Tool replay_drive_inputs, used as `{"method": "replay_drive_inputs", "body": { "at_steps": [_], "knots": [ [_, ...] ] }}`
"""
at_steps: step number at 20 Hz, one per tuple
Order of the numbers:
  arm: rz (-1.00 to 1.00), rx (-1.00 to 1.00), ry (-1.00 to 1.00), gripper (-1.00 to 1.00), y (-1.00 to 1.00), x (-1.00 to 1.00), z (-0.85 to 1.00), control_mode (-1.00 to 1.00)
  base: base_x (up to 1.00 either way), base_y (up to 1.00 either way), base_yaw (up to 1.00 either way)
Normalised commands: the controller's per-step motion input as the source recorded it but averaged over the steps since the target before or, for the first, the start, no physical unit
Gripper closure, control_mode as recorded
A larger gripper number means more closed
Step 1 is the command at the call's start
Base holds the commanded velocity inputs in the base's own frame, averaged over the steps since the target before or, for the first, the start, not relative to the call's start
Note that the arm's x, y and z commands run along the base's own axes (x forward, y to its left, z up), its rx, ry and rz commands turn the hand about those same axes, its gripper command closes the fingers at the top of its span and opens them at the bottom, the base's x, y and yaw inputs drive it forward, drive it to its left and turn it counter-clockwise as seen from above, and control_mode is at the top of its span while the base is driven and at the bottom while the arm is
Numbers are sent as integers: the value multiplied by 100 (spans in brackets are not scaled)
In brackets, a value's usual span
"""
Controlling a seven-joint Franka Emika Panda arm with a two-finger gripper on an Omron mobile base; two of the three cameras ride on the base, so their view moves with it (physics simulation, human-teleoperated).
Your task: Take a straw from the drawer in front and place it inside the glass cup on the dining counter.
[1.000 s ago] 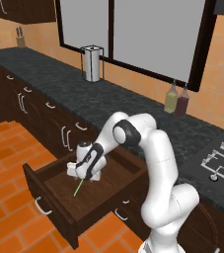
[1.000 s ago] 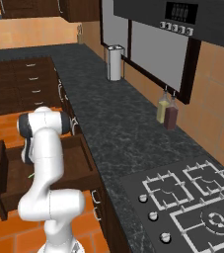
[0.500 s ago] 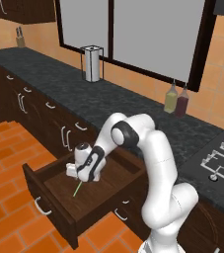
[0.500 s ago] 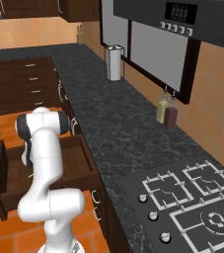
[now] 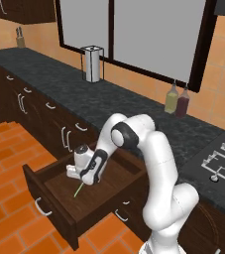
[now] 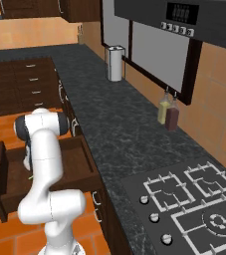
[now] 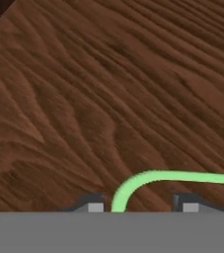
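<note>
- Progress: we judge we're early, at the pick. The drawer [image 5: 59, 198] stands pulled out, so access is sorted; the straw [image 5: 78, 189] lies flat on the drawer floor, not lifted.
- Left to do, as we read it: finish the clamp, lift out, carry to the dining counter and drop the straw into the glass cup.
- Straw position: mid-floor of the drawer, closer to its front edge than to its back, pointing out from under the end effector [image 5: 83, 180] toward the front.
- Hand view: the straw's bent end curves down between the two fingertips [image 7: 94, 204], the rest running off to the side across the wood.
- End effector: tips apart, a gap either side of the straw; no clamp visible, so we call it open and straddling the straw.
- Arm pose: folded forward and down from the shoulder, elbow high above the black bench [image 5: 109, 106] edge, wrist dropped into the drawer, hand just above the floor.
</note>
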Motion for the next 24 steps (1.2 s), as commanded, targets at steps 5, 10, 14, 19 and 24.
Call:
{"method": "replay_drive_inputs", "body": {
  "at_steps": [5, 10, 14, 19, 24],
  "knots": [
    [0, 1, -5, 100, 0, 0, -2, -100, 0, 0, 0],
    [0, 4, -7, 100, 0, 0, 3, -100, 0, 0, 0],
    [0, 7, -6, 100, 0, -2, 35, -100, 0, 0, 0],
    [0, 13, -2, 100, -7, -41, 88, -100, 0, 0, 0],
    [0, 21, -1, 100, -2, -54, 100, -100, 0, 0, 0]
  ]
}}
